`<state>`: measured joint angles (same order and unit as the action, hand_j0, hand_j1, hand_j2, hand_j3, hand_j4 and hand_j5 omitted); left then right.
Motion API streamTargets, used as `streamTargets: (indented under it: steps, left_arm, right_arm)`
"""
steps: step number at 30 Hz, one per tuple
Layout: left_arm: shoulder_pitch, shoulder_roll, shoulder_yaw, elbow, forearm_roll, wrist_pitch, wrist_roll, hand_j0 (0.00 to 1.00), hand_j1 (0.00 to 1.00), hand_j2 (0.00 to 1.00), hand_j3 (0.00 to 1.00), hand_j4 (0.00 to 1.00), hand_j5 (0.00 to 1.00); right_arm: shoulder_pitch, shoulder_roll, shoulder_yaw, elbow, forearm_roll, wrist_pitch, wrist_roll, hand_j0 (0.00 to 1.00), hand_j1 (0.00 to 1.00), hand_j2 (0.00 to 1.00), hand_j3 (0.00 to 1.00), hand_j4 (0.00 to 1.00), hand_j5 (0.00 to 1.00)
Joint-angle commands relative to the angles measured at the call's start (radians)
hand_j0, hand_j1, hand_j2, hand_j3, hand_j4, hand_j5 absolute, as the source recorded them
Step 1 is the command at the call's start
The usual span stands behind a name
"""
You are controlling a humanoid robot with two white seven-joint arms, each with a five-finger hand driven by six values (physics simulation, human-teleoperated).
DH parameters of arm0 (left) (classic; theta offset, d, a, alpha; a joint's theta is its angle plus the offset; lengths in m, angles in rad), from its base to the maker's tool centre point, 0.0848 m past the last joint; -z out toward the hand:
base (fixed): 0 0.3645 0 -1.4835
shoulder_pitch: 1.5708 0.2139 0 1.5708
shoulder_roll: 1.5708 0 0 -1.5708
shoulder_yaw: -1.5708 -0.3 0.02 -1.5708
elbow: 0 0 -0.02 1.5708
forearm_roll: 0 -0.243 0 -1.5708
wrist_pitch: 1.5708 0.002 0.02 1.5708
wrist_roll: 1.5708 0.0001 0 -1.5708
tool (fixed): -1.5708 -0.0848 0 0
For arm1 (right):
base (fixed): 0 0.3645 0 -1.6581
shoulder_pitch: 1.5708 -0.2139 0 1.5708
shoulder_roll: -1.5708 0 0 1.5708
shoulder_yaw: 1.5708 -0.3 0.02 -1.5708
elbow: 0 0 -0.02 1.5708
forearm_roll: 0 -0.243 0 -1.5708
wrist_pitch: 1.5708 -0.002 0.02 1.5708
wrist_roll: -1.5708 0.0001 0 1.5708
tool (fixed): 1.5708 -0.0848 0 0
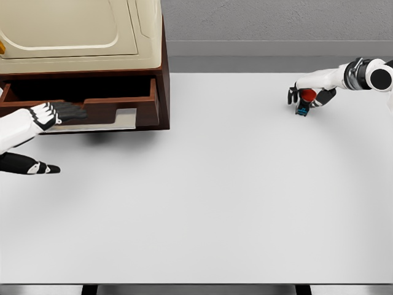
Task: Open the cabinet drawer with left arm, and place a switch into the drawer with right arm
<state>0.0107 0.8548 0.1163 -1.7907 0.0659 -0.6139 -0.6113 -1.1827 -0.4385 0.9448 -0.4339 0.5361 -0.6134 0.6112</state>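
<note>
The brown cabinet [163, 74] stands at the far left of the table, and its drawer [120, 106] is pulled out with a dark hollow showing inside. My left hand [54, 132] comes in from the left edge. Its black fingers [69, 111] lie stretched along the drawer's front panel, while the thumb [44, 168] is spread well below it. At the far right a small switch [304, 101], red on top with a blue base, rests on the table. My right hand [310, 97] is curled around it from above, and part of the switch is hidden by the fingers.
A beige appliance [73, 31] sits on top of the cabinet. The white table [215, 196] stretches between the drawer and the switch, with its front edge near the bottom of the picture. A grey wall runs behind it.
</note>
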Motion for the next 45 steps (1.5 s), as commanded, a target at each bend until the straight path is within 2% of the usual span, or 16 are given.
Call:
streamTargets:
  steps: [1, 6, 10, 14, 19, 22, 24, 27, 28, 29, 32, 37, 42, 45]
  left_arm:
    - [0.000, -0.003, 0.003, -0.001, 0.005, 0.003, 0.000, 1.00, 1.00, 1.00, 1.00, 1.00, 1.00]
    - [0.015, -0.042, 0.022, 0.001, 0.005, 0.003, 0.000, 1.00, 1.00, 1.00, 1.00, 1.00, 1.00]
    - [0.020, -0.042, 0.025, 0.000, 0.005, 0.003, 0.000, 1.00, 1.00, 1.00, 1.00, 1.00, 1.00]
    - [0.021, -0.042, 0.025, 0.001, 0.005, 0.003, 0.000, 1.00, 1.00, 1.00, 1.00, 1.00, 1.00]
    - [0.021, -0.042, 0.026, 0.001, 0.005, 0.003, 0.000, 1.00, 1.00, 1.00, 1.00, 1.00, 1.00]
    - [0.021, -0.042, 0.028, 0.002, 0.006, 0.003, 0.000, 1.00, 1.00, 1.00, 1.00, 1.00, 1.00]
    - [0.023, -0.042, 0.031, 0.001, 0.006, 0.003, 0.000, 1.00, 1.00, 1.00, 1.00, 1.00, 1.00]
    - [0.026, -0.042, 0.031, 0.001, 0.006, 0.003, 0.000, 1.00, 1.00, 1.00, 1.00, 1.00, 1.00]
    - [0.025, -0.042, 0.034, 0.001, 0.006, 0.003, 0.000, 1.00, 1.00, 1.00, 1.00, 1.00, 1.00]
    - [0.025, -0.042, 0.036, 0.001, 0.006, 0.003, 0.000, 1.00, 1.00, 1.00, 1.00, 1.00, 1.00]
    - [0.026, -0.042, 0.036, 0.001, 0.008, 0.003, 0.000, 1.00, 1.00, 1.00, 1.00, 1.00, 1.00]
    - [0.028, -0.043, 0.046, 0.002, 0.006, 0.003, 0.000, 1.00, 1.00, 1.00, 1.00, 1.00, 1.00]
    - [0.038, -0.042, 0.048, 0.005, 0.003, 0.003, 0.000, 1.00, 1.00, 1.00, 1.00, 1.00, 1.00]
    - [0.043, -0.042, 0.060, 0.005, 0.003, 0.003, 0.000, 1.00, 1.00, 1.00, 1.00, 1.00, 1.00]
  right_arm:
    - [0.000, 0.000, -0.006, 0.000, -0.004, 0.003, 0.000, 0.53, 0.53, 0.53, 0.53, 0.53, 0.53]
    - [0.000, 0.000, -0.008, -0.002, -0.005, 0.003, 0.000, 0.38, 0.38, 0.38, 0.38, 0.38, 0.38]
    - [0.000, 0.000, -0.008, -0.006, -0.005, 0.003, 0.000, 0.35, 0.35, 0.35, 0.35, 0.35, 0.35]
    - [0.000, 0.000, -0.011, -0.016, -0.007, 0.003, 0.000, 0.24, 0.24, 0.24, 0.24, 0.24, 0.24]
    - [-0.002, 0.000, -0.011, -0.058, -0.008, 0.003, 0.000, 0.23, 0.23, 0.23, 0.23, 0.23, 0.23]
    - [-0.006, -0.003, -0.014, -0.127, -0.011, 0.003, 0.000, 0.23, 0.23, 0.23, 0.23, 0.23, 0.23]
    - [-0.005, -0.011, -0.015, -0.218, -0.015, 0.003, 0.000, 0.23, 0.23, 0.23, 0.23, 0.23, 0.23]
    - [-0.006, -0.011, -0.015, -0.282, -0.018, 0.003, 0.000, 0.23, 0.23, 0.23, 0.23, 0.23, 0.23]
    - [-0.005, -0.017, -0.015, -0.330, -0.019, 0.003, 0.000, 0.23, 0.23, 0.23, 0.23, 0.23, 0.23]
    - [-0.005, -0.039, -0.017, -0.411, -0.019, 0.003, 0.000, 0.24, 0.24, 0.24, 0.24, 0.24, 0.24]
    - [-0.003, -0.042, -0.012, -0.486, -0.021, 0.003, 0.000, 0.24, 0.24, 0.24, 0.24, 0.24, 0.24]
    - [0.005, -0.095, 0.002, -0.733, -0.021, 0.003, 0.000, 0.25, 0.25, 0.25, 0.25, 0.25, 0.25]
    - [0.009, -0.149, 0.003, -0.916, -0.022, 0.003, 0.000, 0.25, 0.25, 0.25, 0.25, 0.25, 0.25]
    - [0.008, -0.154, 0.003, -0.964, -0.024, 0.003, 0.000, 0.27, 0.27, 0.27, 0.27, 0.27, 0.27]
